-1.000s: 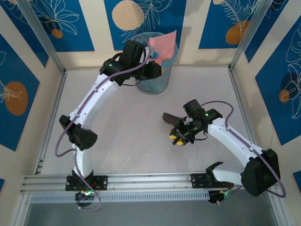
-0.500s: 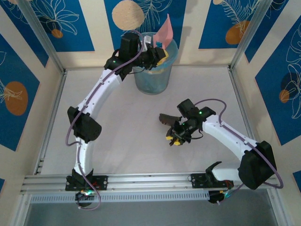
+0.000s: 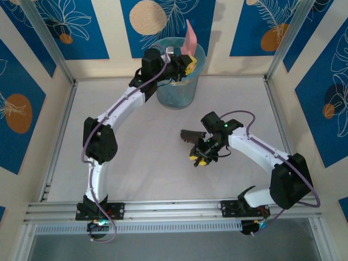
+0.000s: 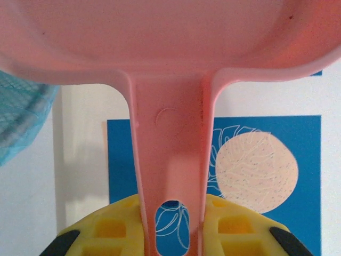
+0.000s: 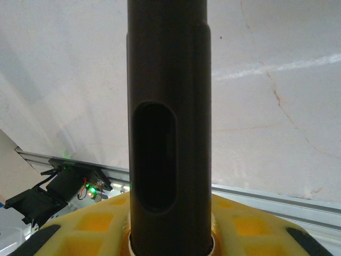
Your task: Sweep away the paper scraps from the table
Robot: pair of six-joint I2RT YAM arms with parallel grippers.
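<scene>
Top external: left gripper (image 3: pixel 184 64) clamped on pink dustpan (image 3: pixel 190 38), pan held tipped up on edge above blue bin (image 3: pixel 176 92) at far edge of table (image 3: pixel 136 152). Bin contents cannot be made out. Right gripper (image 3: pixel 197 159) clamped on dark brush (image 3: pixel 191 136), held over mid-table, right of centre.

Left wrist: dustpan handle pinched between yellow fingers (image 4: pixel 106 232); pan seen along top, bin wall at left edge.

Right wrist: brush handle gripped between yellow pads (image 5: pixel 256 226); white table seen behind, aluminium rail (image 5: pixel 256 193) near bottom.
</scene>
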